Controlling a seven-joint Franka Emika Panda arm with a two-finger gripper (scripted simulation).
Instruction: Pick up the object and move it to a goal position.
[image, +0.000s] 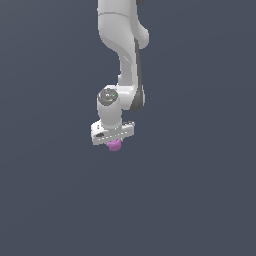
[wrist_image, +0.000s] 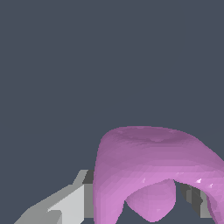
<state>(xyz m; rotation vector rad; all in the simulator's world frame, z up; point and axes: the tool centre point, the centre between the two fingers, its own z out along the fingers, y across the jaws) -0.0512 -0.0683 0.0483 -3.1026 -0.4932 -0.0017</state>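
arm: white Franka arm comes down from the top of the exterior view, wrist pointing down, hand bar roughly level with a slight tilt.
gripper: white gripper sits just under the hand bar in the exterior view; the fingers are mostly hidden by the bar and the lump there.
gripper state: closed down on the pink-purple object, which sits between the fingers; the gap is as narrow as the lump allows. One light grey finger shows on one side of the lump in the wrist view, with dark ridged pad bits on the other side, both pressed close to its flanks.
object: small pink-purple rounded lump, smooth plastic look, poking out just below the gripper in the exterior view, much smaller than the hand.
object close-up: in the wrist view the lump fills the lower part of the frame, with a broad rounded rim and a lobe hanging in the middle; it is partly cut off by the frame edge.
object location: held in the gripper; nothing else visibly touches it, plain dark blue-grey around it in both views. Whether it is off the ground I cannot tell, since no surface edge or shadow is visible.
background: flat dark blue-grey backdrop, uniform.
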